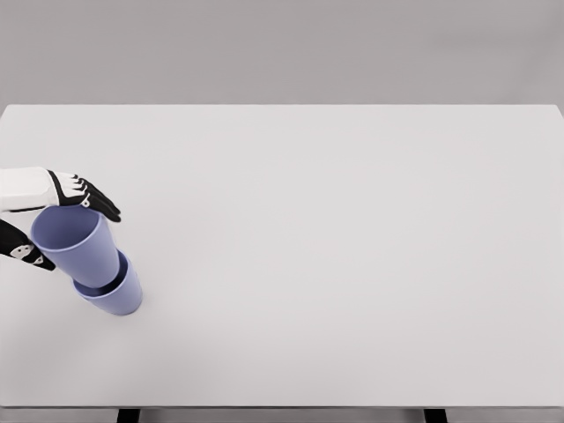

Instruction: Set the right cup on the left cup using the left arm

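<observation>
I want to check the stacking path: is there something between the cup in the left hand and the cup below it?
Nothing visible stands between them. The upper cup, gripped by the left hand, already sits tilted with its base inside the lower cup. The table around them shows no other object.

We see the table (352, 247) bare across its centre and right: free passage there. Near the left edge, two nested cups (92, 260) and the left hand (62, 216) block access.
</observation>
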Controlling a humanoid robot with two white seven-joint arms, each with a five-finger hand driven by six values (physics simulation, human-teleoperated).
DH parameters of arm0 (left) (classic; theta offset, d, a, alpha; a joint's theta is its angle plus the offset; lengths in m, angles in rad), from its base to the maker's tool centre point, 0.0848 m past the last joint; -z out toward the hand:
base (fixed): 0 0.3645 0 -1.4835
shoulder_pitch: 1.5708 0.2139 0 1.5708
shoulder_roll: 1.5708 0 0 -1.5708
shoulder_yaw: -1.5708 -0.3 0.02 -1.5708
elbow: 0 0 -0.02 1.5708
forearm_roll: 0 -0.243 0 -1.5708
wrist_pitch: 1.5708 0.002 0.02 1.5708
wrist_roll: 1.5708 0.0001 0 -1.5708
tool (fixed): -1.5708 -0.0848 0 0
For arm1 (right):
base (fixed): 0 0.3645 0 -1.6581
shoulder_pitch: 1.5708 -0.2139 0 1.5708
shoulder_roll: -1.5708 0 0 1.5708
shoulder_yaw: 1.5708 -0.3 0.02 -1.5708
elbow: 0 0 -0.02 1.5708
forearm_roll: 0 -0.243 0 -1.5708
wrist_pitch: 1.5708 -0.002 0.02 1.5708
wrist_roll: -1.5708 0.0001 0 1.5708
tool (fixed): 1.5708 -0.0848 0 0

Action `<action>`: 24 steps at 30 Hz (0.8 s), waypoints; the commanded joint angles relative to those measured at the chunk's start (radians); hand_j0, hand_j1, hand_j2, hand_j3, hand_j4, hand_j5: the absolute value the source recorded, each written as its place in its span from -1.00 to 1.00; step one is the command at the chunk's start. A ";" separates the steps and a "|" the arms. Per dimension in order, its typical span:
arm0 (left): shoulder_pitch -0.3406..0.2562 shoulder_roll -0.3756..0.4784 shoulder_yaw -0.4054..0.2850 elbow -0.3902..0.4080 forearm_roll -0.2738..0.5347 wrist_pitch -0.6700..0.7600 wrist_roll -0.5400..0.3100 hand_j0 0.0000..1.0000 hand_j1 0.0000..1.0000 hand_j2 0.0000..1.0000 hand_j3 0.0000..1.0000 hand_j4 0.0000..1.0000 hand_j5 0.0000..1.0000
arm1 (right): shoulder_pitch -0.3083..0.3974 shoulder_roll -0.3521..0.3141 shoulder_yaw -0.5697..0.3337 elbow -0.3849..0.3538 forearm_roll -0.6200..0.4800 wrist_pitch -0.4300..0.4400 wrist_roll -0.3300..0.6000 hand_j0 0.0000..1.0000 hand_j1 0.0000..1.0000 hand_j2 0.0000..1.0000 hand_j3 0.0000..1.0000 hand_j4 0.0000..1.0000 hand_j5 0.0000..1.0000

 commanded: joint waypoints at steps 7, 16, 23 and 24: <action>0.000 0.001 0.000 0.002 0.005 0.003 0.000 0.83 0.83 0.83 0.83 0.83 0.83 | 0.000 0.000 0.000 0.000 0.000 0.000 0.000 1.00 1.00 1.00 1.00 1.00 1.00; 0.002 0.004 -0.001 0.003 0.003 0.003 0.000 0.85 0.85 0.85 0.85 0.85 0.85 | 0.000 0.000 0.000 0.000 0.000 0.000 0.000 1.00 1.00 1.00 1.00 1.00 1.00; -0.003 0.075 0.082 -0.020 0.069 0.003 0.000 1.00 1.00 1.00 1.00 1.00 1.00 | 0.000 0.000 0.000 0.000 0.000 0.000 0.000 1.00 1.00 1.00 1.00 1.00 1.00; -0.009 0.067 0.083 -0.020 0.077 0.003 0.000 1.00 1.00 1.00 1.00 1.00 1.00 | 0.000 0.000 0.000 0.000 0.000 0.000 0.000 1.00 1.00 1.00 1.00 1.00 1.00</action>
